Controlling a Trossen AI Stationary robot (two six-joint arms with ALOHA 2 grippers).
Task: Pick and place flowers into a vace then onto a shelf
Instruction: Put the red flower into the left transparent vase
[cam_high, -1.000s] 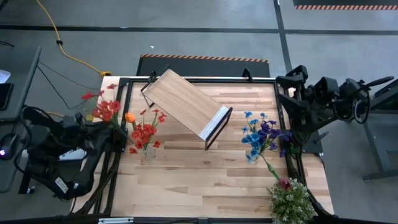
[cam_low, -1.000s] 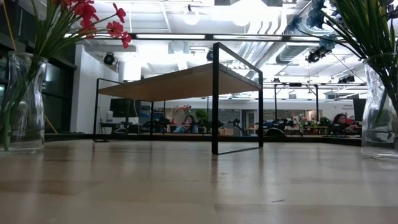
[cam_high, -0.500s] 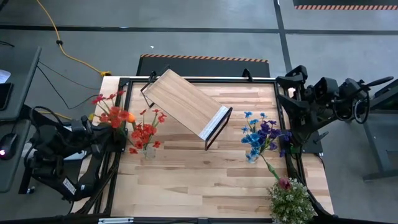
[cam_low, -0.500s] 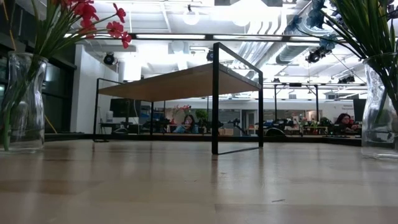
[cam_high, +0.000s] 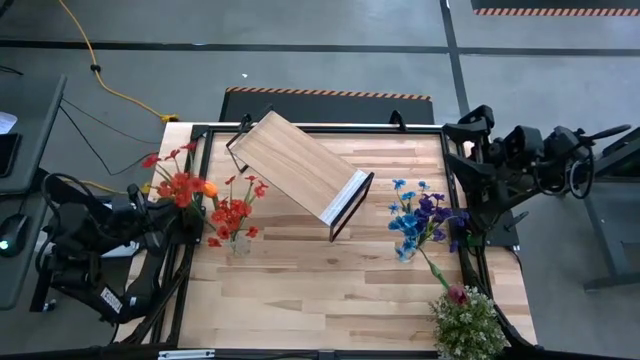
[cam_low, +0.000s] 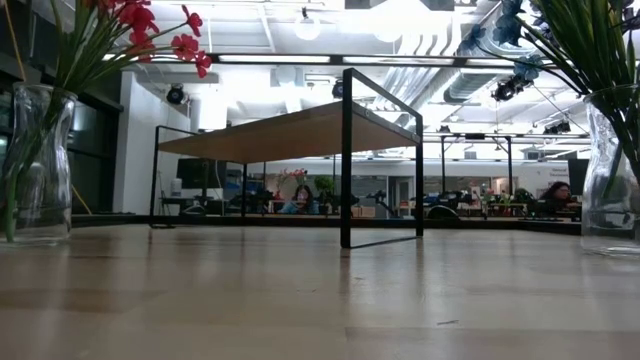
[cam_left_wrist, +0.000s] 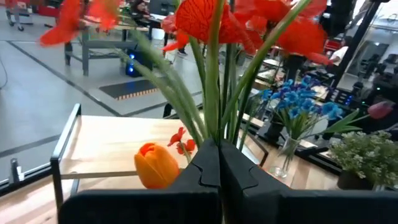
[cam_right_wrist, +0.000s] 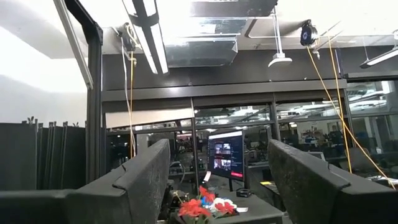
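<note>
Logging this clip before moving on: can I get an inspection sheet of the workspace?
Surface: wooden table, bare at the front.
Job's things: shelf standing askew; red flowers in a left vase; blue flowers in a right vase; red sprays held.
Clutter: bushy green plant at the front right corner.
Grippers: left gripper shut on the stems at the table's left edge; right gripper open, parked right.
Cables: yellow cable on the floor.
Surroundings: people beyond the table.

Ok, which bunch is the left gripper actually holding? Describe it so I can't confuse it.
Start at the shelf, then go to the table's left edge. The left gripper is shut on the red sprays, hanging over that edge. Unlike the red flowers in the vase beside them, they are held up in the air.
</note>
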